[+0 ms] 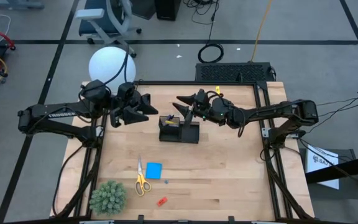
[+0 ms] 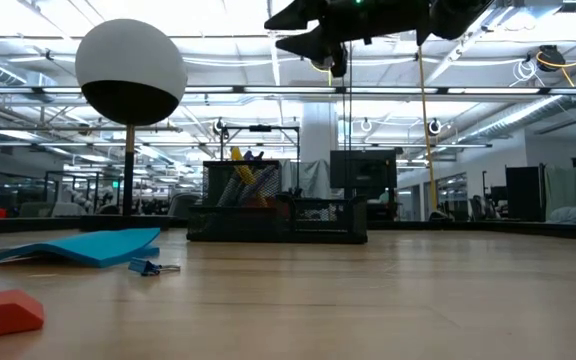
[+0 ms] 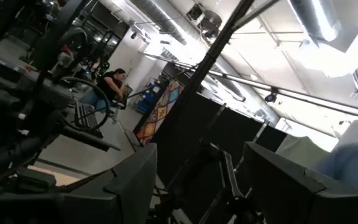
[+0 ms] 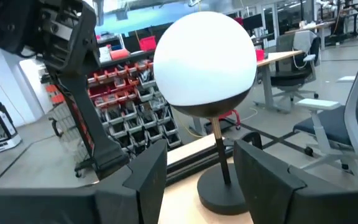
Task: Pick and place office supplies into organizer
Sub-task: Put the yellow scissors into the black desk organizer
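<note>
The yellow-handled scissors point(image 1: 142, 180), lengthwise toward the front edge, are somewhat nearer the open, empty left gripper point(image 1: 156, 107) than the open, empty right gripper point(image 1: 180, 102).

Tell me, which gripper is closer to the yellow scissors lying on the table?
Left, though not by much. The left gripper hangs beside the organizer, up and slightly right of the scissors in the overhead picture. The right gripper sits farther right, beyond the organizer.
</note>
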Action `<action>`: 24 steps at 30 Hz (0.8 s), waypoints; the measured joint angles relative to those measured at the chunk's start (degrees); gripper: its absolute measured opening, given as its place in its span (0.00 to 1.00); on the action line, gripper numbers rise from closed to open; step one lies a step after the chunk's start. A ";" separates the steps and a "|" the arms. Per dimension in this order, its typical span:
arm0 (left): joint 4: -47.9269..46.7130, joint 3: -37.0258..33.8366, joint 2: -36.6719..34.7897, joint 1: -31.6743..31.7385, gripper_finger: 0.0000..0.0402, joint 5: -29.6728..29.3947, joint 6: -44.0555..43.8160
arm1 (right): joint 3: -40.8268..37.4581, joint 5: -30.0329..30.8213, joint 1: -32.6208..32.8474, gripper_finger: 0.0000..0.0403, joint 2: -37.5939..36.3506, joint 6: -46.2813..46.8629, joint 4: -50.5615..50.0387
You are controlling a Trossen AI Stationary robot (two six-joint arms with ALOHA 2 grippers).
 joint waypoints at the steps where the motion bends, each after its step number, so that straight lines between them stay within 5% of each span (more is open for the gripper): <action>1: -0.02 -0.01 0.00 -0.23 0.61 -0.23 0.31 | 0.00 0.00 0.00 0.44 -0.21 0.00 0.01; 13: -3.53 -0.01 0.00 -5.40 0.61 -2.33 5.19 | 0.00 -0.13 0.52 0.43 -0.46 0.04 -0.11; 24: -12.09 -0.01 0.02 -11.55 0.61 -12.60 9.45 | 0.00 -0.09 0.37 0.42 -4.03 -2.73 -1.42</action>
